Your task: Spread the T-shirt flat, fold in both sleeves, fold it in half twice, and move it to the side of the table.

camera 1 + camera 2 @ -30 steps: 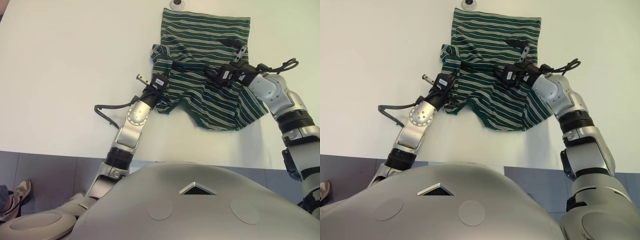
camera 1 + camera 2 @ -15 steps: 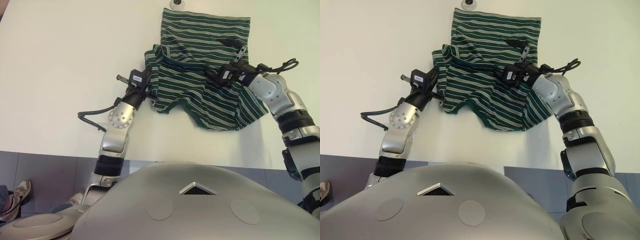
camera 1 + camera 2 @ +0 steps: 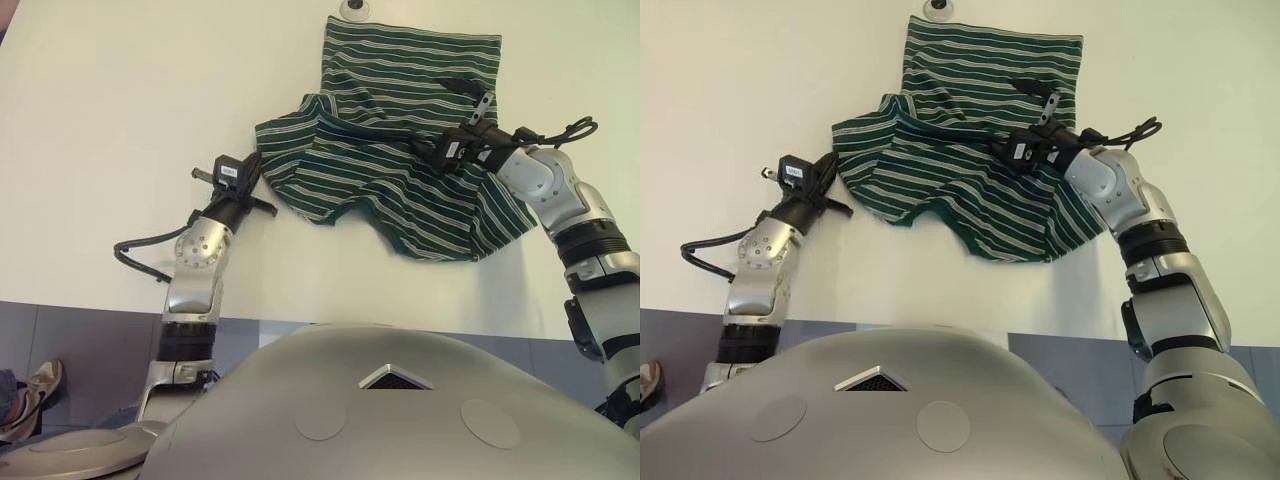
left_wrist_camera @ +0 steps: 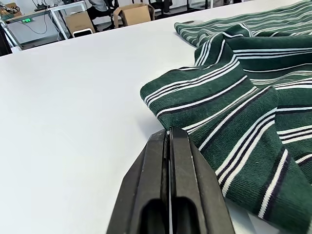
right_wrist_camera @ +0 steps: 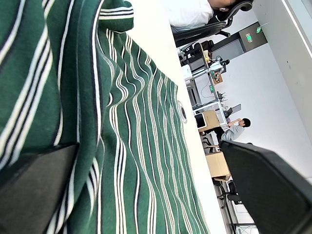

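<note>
A green T-shirt [image 3: 400, 170] with white stripes lies crumpled on the white table [image 3: 120, 90], right of the middle. Its left sleeve [image 3: 290, 135] is drawn out sideways into a flat flap. My left gripper [image 3: 252, 172] is at that sleeve's outer edge, shut on the sleeve's cuff [image 4: 195, 92]; in the left wrist view its fingers [image 4: 169, 134] are pressed together at the fabric's edge. My right gripper [image 3: 468, 112] rests on the shirt's right half and is open, with striped cloth [image 5: 97, 122] between its spread fingers.
A small round fitting [image 3: 352, 9] sits at the table's far edge, just beyond the shirt. Bare table stretches to the left of the shirt. The table's near edge [image 3: 90, 300] runs close below my left arm. Black cables loop off both wrists.
My left gripper has moved to the left and slightly nearer, pulling the sleeve out from the bunched shirt. The right arm has stayed where it was.
</note>
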Robot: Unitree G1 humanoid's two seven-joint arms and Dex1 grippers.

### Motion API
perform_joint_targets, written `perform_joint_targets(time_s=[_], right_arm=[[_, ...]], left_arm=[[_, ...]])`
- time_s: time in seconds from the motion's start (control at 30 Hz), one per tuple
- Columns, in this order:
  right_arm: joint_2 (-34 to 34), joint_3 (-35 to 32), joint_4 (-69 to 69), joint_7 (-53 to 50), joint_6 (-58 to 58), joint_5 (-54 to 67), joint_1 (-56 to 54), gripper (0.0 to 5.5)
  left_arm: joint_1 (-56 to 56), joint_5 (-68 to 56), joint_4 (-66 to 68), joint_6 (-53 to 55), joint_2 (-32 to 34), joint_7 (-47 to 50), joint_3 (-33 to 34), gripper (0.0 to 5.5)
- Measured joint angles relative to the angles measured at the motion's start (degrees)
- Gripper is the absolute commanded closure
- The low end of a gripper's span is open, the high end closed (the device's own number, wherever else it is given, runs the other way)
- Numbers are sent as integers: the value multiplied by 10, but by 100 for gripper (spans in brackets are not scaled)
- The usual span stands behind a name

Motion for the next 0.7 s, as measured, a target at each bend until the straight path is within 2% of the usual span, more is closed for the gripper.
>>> perform_joint_targets(time_s=[0.3,0.5,0.7], right_arm=[[-2,-10,-4,4,-22,32,23,10],[5,-30,-73,94,-42,158,94,10],[6,-75,-204,175,-24,309,151,10]], left_arm=[[-17,-9,34,-49,-2,-3,10,326],[-17,-51,-8,-148,-14,-16,35,216],[-19,-28,-44,-272,-8,-12,40,110]])
